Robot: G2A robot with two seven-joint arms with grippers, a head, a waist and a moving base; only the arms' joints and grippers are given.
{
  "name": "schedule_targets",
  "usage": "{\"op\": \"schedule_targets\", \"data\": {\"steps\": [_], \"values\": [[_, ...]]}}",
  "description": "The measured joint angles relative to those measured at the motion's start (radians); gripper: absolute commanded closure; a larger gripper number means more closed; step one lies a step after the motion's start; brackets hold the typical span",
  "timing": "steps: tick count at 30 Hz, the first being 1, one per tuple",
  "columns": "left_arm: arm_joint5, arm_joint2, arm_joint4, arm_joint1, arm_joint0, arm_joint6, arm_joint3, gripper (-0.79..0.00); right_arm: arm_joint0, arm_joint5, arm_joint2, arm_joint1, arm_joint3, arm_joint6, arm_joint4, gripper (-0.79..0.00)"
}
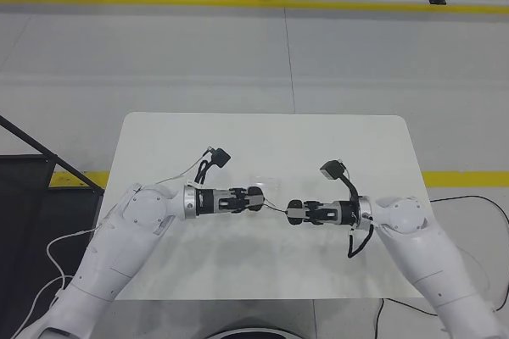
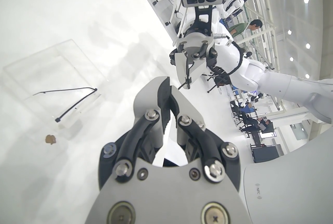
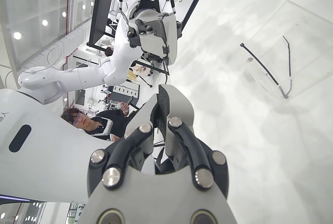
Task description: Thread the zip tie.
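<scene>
Your two grippers meet tip to tip above the middle of a white table (image 1: 195,144). The left gripper (image 1: 260,202) has its jaws pressed together, and a thin black strand comes out from between its fingertips. The right gripper (image 1: 291,209) faces it, with its jaws clamped on the black zip tie (image 2: 187,79). The strap runs up between the right gripper's two fingers, and the tie's small square head sits right at their tips. From that head a fine tail crosses the short gap to your left jaws, so the tie spans from one gripper to the other. You cannot tell from these views whether the tail passes through the head. A second zip tie (image 2: 75,104), bent at a sharp angle, lies in a clear tray (image 2: 78,46) on the table, off to the side of both jaws and well apart from them. A small brown scrap (image 2: 50,139) lies on the table just beside the tray.
</scene>
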Motion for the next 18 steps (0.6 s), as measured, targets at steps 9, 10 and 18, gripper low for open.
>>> {"op": "schedule_targets", "data": {"steps": [9,10,18], "values": [[-0.044,-0.033,-0.090,-0.001,0.047,0.120,-0.017,-0.785,-0.047,-0.133,0.044,0.007,-0.015,-0.133,0.012,0.000],[-0.057,-0.035,-0.099,-0.002,0.057,0.133,-0.019,-0.785,-0.058,-0.147,0.051,0.009,-0.021,-0.147,0.024,0.000],[-0.110,0.009,-0.070,-0.016,0.106,0.250,-0.027,-0.785,-0.110,-0.194,0.089,0.014,-0.046,-0.194,0.101,0.000]]}}
